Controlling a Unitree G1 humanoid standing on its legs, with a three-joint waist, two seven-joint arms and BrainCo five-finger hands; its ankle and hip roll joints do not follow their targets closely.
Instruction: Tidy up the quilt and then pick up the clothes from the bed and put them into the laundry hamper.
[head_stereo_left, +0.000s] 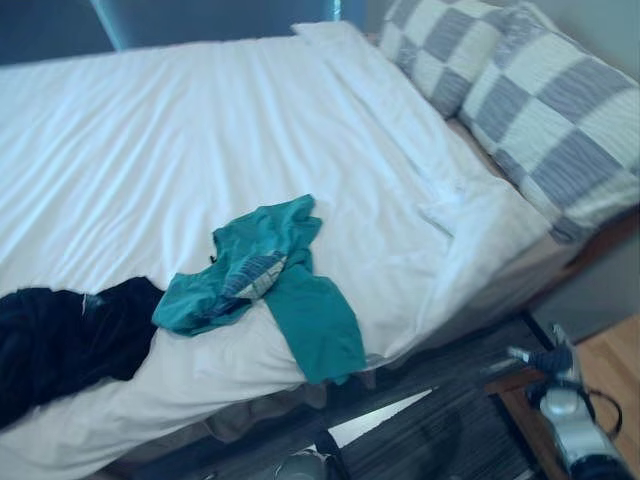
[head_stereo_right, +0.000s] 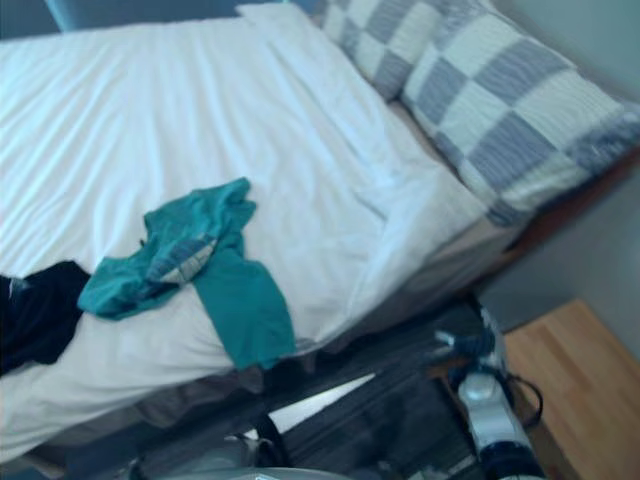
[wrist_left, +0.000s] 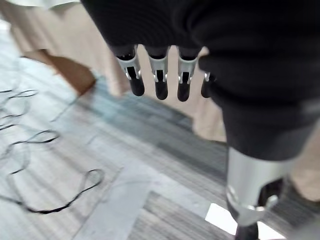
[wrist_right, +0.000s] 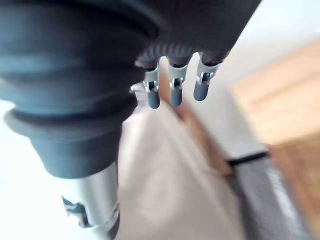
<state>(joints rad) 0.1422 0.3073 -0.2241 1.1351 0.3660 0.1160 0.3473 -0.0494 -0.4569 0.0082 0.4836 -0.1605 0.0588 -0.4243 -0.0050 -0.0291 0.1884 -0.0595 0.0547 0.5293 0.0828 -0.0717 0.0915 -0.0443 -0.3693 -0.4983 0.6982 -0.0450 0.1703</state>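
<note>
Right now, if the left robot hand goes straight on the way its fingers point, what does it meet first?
Probably the grey floor. In the left wrist view the left robot hand hangs open above the grey floor, fingers aimed down at it. Nothing shows between, though depth is unclear.

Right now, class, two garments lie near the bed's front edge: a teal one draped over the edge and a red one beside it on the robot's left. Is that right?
Not quite. The garment beside the teal one is black, not red, as the left eye view shows. The rest holds: both lie near the front edge of the bed, the teal one hanging over it, the black one on the robot's left.
</note>
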